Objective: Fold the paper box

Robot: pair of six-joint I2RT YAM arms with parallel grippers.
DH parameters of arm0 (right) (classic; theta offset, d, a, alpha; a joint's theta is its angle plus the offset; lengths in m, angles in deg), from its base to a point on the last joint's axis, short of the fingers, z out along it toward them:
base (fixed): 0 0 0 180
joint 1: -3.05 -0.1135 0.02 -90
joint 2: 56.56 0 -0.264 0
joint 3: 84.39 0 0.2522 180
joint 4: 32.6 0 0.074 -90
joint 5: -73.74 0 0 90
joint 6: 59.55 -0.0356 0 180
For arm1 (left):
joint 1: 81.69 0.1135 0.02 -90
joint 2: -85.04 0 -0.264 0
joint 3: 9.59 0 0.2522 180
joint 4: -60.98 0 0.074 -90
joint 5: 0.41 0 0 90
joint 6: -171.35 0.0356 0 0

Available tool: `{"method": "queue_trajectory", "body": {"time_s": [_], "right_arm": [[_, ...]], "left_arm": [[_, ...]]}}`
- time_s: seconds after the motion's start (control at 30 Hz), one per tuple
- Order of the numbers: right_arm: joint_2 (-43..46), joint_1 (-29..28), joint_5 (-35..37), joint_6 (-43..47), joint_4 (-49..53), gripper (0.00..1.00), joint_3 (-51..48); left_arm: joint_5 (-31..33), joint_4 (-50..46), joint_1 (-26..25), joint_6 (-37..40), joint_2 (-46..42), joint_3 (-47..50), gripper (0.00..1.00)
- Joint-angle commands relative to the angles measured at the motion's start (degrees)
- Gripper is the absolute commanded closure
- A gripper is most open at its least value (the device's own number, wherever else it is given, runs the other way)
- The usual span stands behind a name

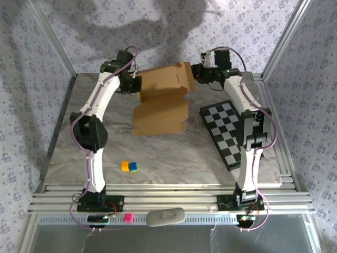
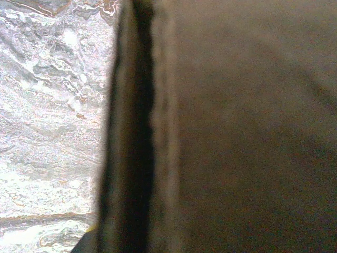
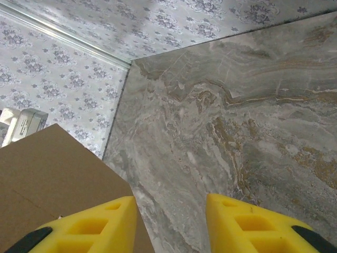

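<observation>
— Yellow blocky fingertips [image 3: 100,229] of the right gripper [image 3: 171,226] are sitting closest to the wrist lens. They are standing apart, with the grey marbled table [image 3: 210,121] showing between them.
— And the box?
— Plain tan-brown cardboard paper box [image 1: 160,103], half folded, is lying toward 12 o'clock on the table, seen from overhead. One panel is lying flat nearer the arms and the far panel is rising behind it. A corner is showing at 9 o'clock of the right fingertips, just beside one of them. Touching or not, cannot tell.
— Left side?
— Left gripper [image 1: 134,84] is sitting at 9 o'clock of the box, at the raised panel's edge, closed. Cardboard is blurring across its wrist view; whether it is pinching the sheet, cannot tell. Right gripper is hanging at 3 o'clock of that panel.
— Anything else?
— Flat black-and-white checkerboard [image 1: 226,132] is lying at 4 o'clock of the box, apart from it. Small yellow-orange cube [image 1: 125,166] and small blue-green cube [image 1: 134,167] are sitting at 7 o'clock, touching each other.
</observation>
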Motion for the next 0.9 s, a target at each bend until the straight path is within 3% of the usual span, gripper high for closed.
{"method": "queue_trajectory", "body": {"time_s": [0.0,0.33,0.6,0.87], "right_arm": [[5.2,-0.5,-1.1,1.0,0.8,0.61,-2.4],[12.9,-6.0,19.0,2.7,4.7,0.62,-7.6],[12.8,-10.9,31.6,3.5,8.7,0.63,-3.8],[10.9,-12.3,33.0,3.6,9.1,0.63,-2.8]], "left_arm": [[0.6,-0.7,0.2,-1.0,-2.3,-0.5,1.00],[0.2,-1.4,0.2,-2.7,-1.9,-1.5,1.00],[0.1,-1.5,-0.2,-3.2,-2.3,-1.4,1.00],[-0.4,-0.9,-0.4,-3.3,-2.7,-1.0,1.00]]}}
